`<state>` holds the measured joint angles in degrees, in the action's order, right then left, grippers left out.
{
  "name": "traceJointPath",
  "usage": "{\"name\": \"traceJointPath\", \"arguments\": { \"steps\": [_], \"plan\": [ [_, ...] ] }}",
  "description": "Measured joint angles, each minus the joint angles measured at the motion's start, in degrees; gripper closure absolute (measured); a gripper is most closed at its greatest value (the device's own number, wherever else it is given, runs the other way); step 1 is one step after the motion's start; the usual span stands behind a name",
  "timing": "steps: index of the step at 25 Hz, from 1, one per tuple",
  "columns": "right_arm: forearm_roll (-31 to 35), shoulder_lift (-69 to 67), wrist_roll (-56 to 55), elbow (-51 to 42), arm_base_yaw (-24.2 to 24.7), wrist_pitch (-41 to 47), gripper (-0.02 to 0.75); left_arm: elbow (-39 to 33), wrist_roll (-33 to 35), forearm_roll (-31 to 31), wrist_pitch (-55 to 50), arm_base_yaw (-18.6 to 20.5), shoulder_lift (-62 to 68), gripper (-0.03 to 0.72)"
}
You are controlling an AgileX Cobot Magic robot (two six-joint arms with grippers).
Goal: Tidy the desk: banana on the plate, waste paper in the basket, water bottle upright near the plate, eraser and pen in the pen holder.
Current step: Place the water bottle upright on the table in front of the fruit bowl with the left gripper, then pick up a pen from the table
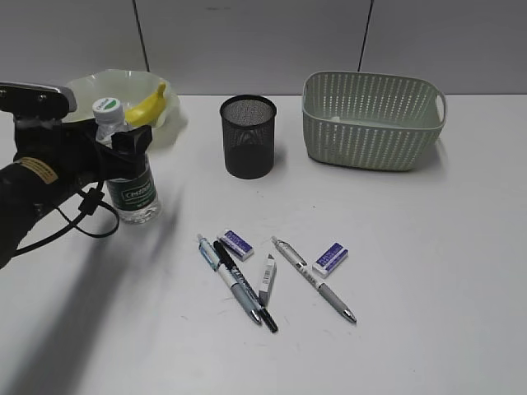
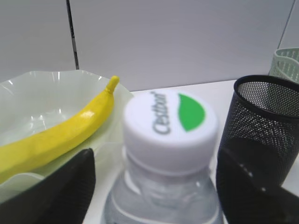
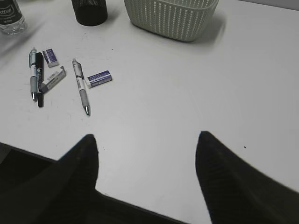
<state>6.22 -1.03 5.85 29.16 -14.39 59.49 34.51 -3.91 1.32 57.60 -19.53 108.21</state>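
Water bottle (image 2: 163, 186): white cap (image 2: 170, 123) printed "Cestbon" beside a green leaf mark; dark green label (image 1: 134, 192) lettering too small to read.

Lab-like test setup, plain white counter (image 1: 428, 271) against bare grey panelled wall (image 1: 263, 41), robot arm (image 1: 33, 189) with trailing cable, office items staged: pens (image 1: 313, 280), erasers (image 1: 330, 258), mesh pen holder (image 1: 248, 137)

Worktop (image 1: 428, 271): plain white.
Back: plate (image 1: 90, 86), pen holder (image 1: 248, 137), basket (image 1: 372, 120).
Left: water bottle (image 1: 132, 189), upright.
Front: three pens (image 1: 313, 280), three erasers (image 1: 330, 258).
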Motion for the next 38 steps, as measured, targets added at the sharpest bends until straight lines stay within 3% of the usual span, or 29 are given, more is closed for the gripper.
{"name": "traceJointPath", "arguments": {
  "steps": [6,14,20,33,38],
  "plan": [
    [0.00,0.00,0.00,0.00,0.00,0.00,0.220,0.02,0.07,0.05,0.23,0.00,-2.01,0.076],
    [0.00,0.00,-0.11,0.00,0.00,0.00,0.220,0.02,0.19,0.38,-3.75,0.00,-15.00,0.089],
    [0.00,0.00,-0.11,0.00,0.00,0.00,0.220,0.38,0.20,2.87,-33.21,0.32,-30.84,0.101],
    [0.00,0.00,-0.11,0.00,0.00,0.00,0.220,0.70,0.66,-0.75,-102.38,0.32,-67.08,0.170],
    [0.00,0.00,-0.11,0.00,0.00,0.00,0.220,0.64,0.86,-0.82,-118.66,0.32,-75.21,0.177]
  ]
}}
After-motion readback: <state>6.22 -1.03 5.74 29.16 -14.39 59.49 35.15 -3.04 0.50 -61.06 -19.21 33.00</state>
